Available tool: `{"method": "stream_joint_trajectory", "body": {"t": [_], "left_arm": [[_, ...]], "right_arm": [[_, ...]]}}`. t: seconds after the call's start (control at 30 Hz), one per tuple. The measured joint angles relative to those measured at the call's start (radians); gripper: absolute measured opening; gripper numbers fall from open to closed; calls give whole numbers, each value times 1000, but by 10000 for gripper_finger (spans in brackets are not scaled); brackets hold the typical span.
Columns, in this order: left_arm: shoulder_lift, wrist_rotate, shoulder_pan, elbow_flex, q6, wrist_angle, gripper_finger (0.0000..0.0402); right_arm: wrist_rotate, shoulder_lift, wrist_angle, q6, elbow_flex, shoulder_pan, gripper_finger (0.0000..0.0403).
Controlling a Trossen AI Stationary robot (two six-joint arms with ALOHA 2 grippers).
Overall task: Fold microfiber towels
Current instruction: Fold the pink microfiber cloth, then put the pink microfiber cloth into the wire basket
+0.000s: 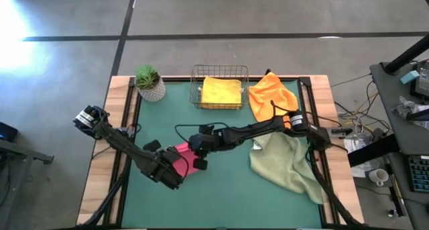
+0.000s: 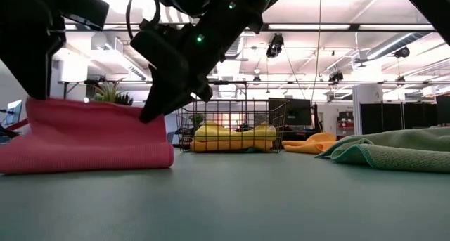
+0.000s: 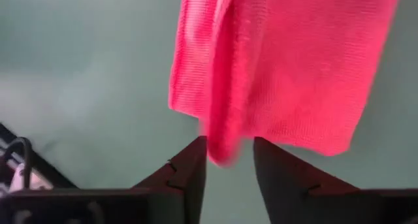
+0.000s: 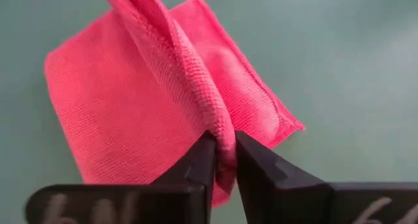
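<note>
A: Pink towel (image 1: 179,157) is folded, lying on the green mat toward the table's (image 1: 100,164) left front. Both arms are on it.

B: Grip state?

A: Left gripper (image 3: 228,160): fingers parted a little, a fold of the pink edge hanging between them. Can't tell if the pads actually pinch it; there is a gap on either side of the cloth in the left wrist view. Right gripper (image 4: 224,151): fingers nearly together, a raised ridge of the pink cloth squeezed between the tips. That one looks like a real pinch.

B: Where do the arms come from?

A: Left arm reaches in from the table's left edge; right arm stretches across from the right edge, passing over the sage towel (image 1: 289,161).

B: Other towels?

A: Sage one is crumpled at the right side of the mat, trailing toward the front right corner. Orange towel (image 1: 271,94) is bunched near the back right corner. Yellow towel (image 1: 221,92) sits folded inside the wire basket (image 1: 197,80) at the middle of the back edge.

B: Anything else on the table?

A: Potted plant (image 1: 149,82) at the back left corner, just beside the basket's left. In the low view the pink towel lies flat on the mat with one side lifted up toward the grippers.
</note>
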Motion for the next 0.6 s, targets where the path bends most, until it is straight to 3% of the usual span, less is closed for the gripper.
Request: {"method": "stream_joint_trajectory", "body": {"t": [0.2,0.37,0.47,0.6], "left_arm": [[-6,53,0,0,-5,-72,164],[-14,116,0,0,-6,-68,180],[-15,120,-8,5,-4,-9,180],[-14,92,-50,15,46,184,180]], "right_arm": [[10,-15,-25,35,0,-35,100],[3,-67,-52,-28,0,-43,119],[-14,-106,-113,-100,1,-42,122],[-24,-165,-282,-178,1,-42,119]]}}
